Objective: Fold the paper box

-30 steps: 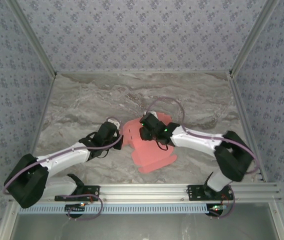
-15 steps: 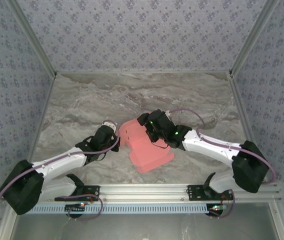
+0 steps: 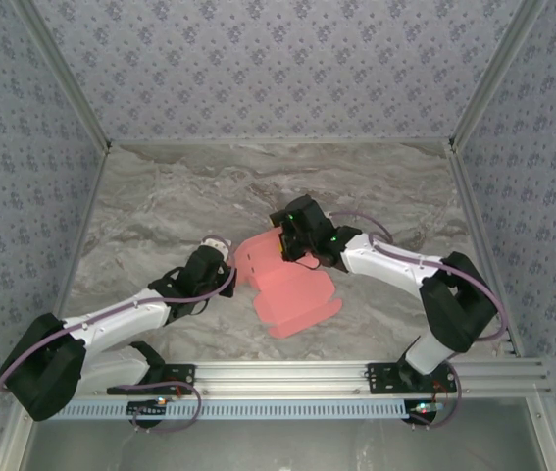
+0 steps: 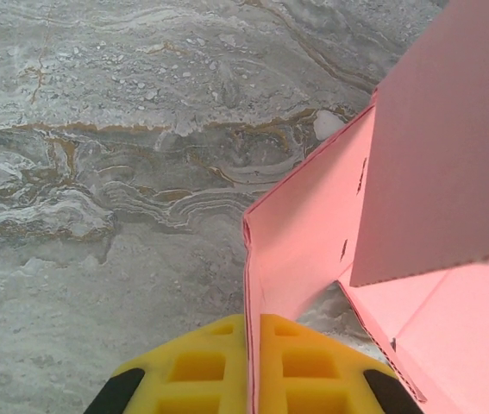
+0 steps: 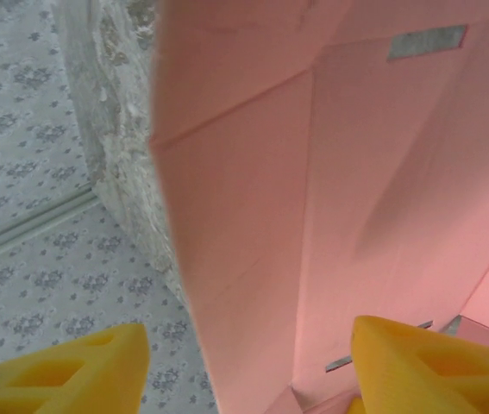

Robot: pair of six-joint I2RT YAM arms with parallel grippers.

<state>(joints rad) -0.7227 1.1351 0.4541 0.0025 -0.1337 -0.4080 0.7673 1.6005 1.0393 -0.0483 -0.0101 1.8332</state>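
The left hand (image 4: 253, 326) is clenched on the left edge of the pink paper box (image 3: 295, 294), which lies partly folded mid-worktop (image 3: 160, 206). The right hand (image 3: 287, 247) is released, its fingers (image 5: 80, 358) astride a raised panel.

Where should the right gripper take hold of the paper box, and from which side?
Grip the paper box by its raised panel, from the right side: that thin wall stands edge-on inside the open right gripper, while the left gripper pinches its left edge.
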